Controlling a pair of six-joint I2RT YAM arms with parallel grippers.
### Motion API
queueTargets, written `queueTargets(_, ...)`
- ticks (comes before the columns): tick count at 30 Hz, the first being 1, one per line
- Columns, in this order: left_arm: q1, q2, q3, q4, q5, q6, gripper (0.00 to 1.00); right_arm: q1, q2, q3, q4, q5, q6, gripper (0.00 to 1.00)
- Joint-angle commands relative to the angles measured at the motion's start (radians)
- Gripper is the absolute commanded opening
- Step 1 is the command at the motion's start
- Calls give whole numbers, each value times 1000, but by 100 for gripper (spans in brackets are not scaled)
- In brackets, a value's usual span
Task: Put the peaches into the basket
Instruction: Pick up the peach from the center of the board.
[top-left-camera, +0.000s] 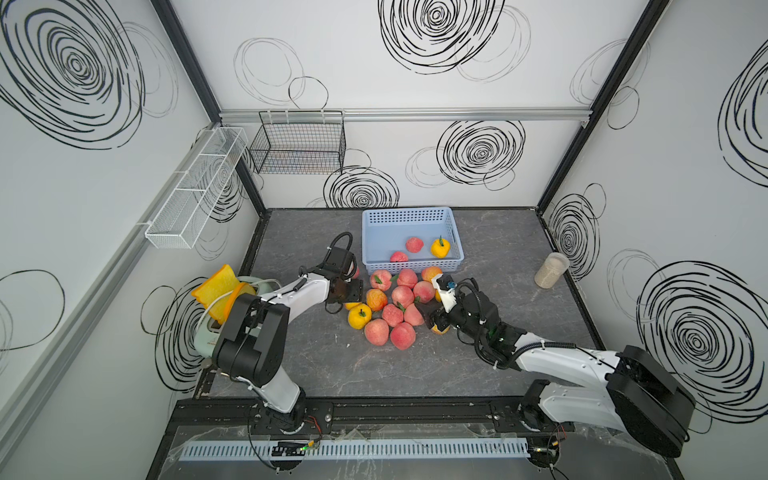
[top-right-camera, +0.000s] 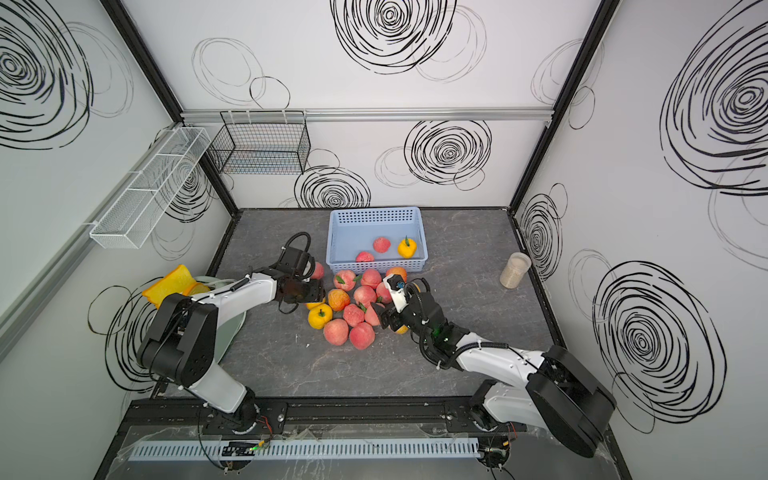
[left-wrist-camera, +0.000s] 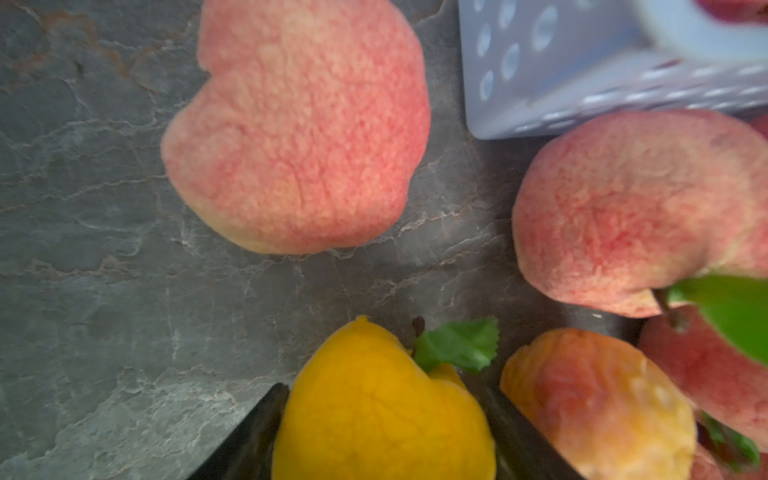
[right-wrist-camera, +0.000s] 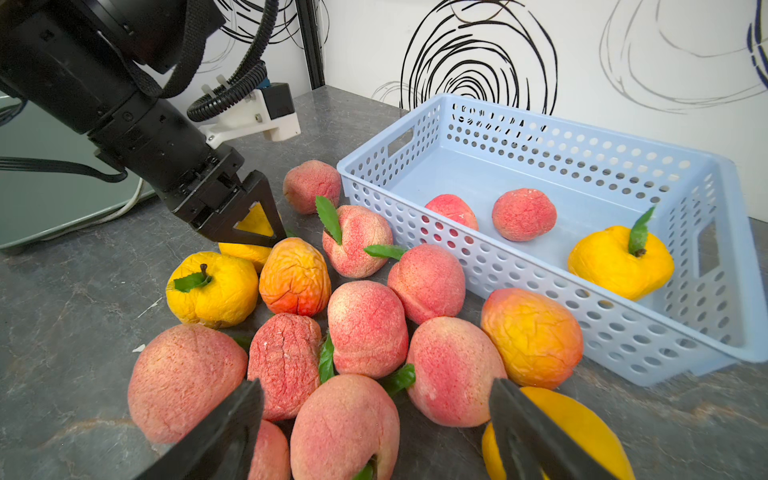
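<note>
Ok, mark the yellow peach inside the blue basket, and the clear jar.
yellow peach (right-wrist-camera: 619, 270): right wrist view, middle of its skin, below the leaf.
clear jar (top-left-camera: 550, 272): in a top view, on its side wall.

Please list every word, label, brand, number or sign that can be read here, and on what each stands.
None can be read.
The walls carry only black scribbled spirals, not letters.
The blue basket, the peaches and the clear jar show no print.
Any marking on the pale green appliance is too small to read.
</note>
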Motion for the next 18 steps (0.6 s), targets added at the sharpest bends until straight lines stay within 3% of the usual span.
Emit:
queueTargets(1,-1,-25,-12,8,2,-1,63,6,7,21,21,8,-13,88)
queueTargets(7,-1,-38,2,-1,-4,-5,53,7,4,19,20,18,-13,88)
queueTargets(18,-16,-146,93,-92,-25,2,52,9,-1,14,25,29,-12,88)
